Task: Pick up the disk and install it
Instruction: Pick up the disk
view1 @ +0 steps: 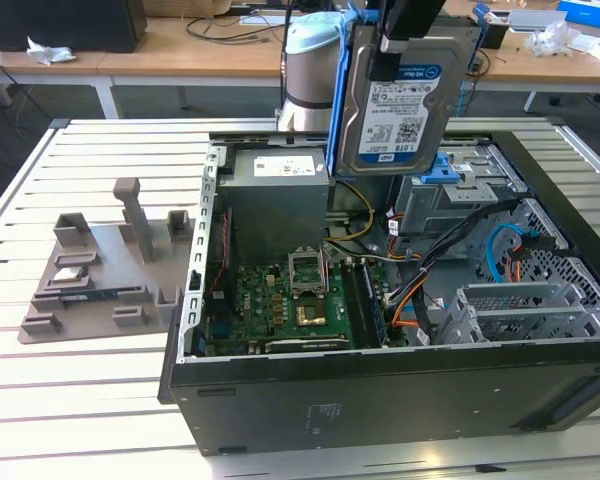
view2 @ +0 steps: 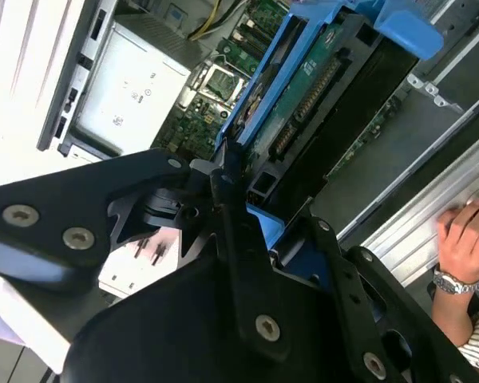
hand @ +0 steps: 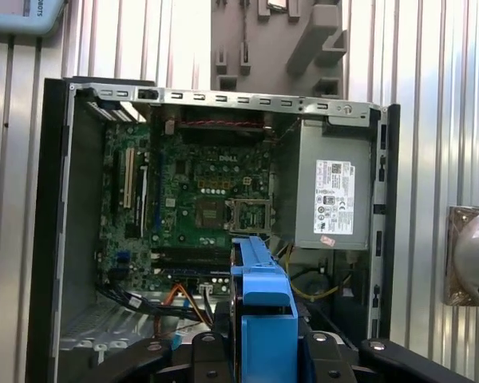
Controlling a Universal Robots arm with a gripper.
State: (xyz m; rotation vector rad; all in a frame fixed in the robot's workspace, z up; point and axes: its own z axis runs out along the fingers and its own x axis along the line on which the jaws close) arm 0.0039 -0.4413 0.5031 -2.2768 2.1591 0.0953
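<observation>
- gripper point(view1: 388, 58) clenched on the disk point(view1: 405, 100); the disk hangs upright at upper centre of the exterior view, above the case point(view1: 380, 390).
- risk: the grip is on one edge only, so the disk may swing or slip.
- risk: cables point(view1: 458, 238) by the drive cage point(view1: 435, 205) could snag its rails.

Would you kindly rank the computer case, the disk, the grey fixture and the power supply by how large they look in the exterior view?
1. computer case
2-3. disk and grey fixture: about alike. The disk is held up above the case, perhaps nearer the camera, so I leave these two unranked.
4. power supply
</observation>
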